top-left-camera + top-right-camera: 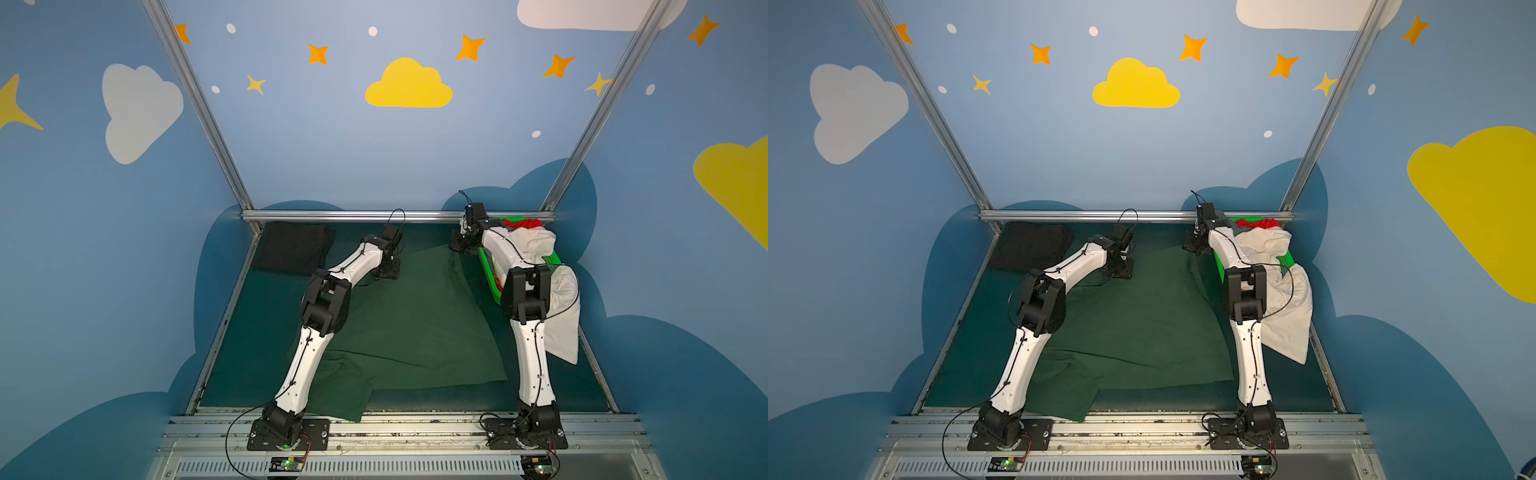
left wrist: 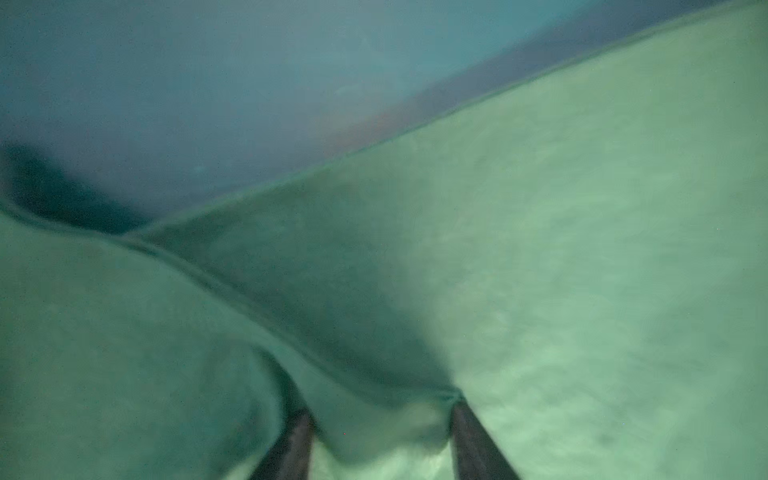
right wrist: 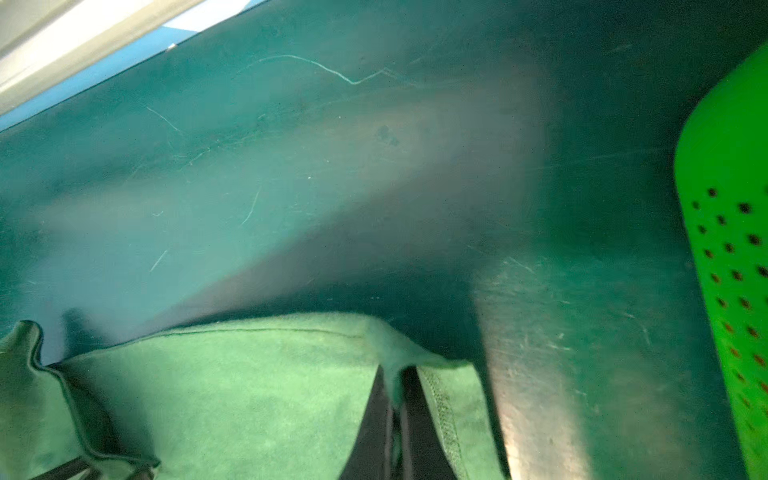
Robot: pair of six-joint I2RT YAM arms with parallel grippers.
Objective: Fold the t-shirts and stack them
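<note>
I see spread t-shirt (image 1: 415, 324) mid table (image 1: 249, 332). Folded t-shirt (image 1: 293, 247) in far-left corner, apart from it. Basket (image 1: 550, 261) far right, just beside spread t-shirt's right edge. Draped t-shirt (image 1: 561, 316) hangs over basket's near rim, another t-shirt (image 1: 525, 224) inside behind it. Left gripper (image 1: 388, 270) at spread t-shirt's far-left edge; right gripper (image 1: 461, 245) at far-right corner.

Right gripper (image 3: 395, 374) clamped, left gripper (image 2: 380, 411) parted

Far-left corner: folded black t-shirt (image 1: 293, 247) is occupying it.
Right edge: green basket (image 3: 727, 208) and draping white t-shirt (image 1: 561, 316) are blocking passage.
Left edge: a strip of bare worktop (image 1: 249, 332) is lying open.
</note>
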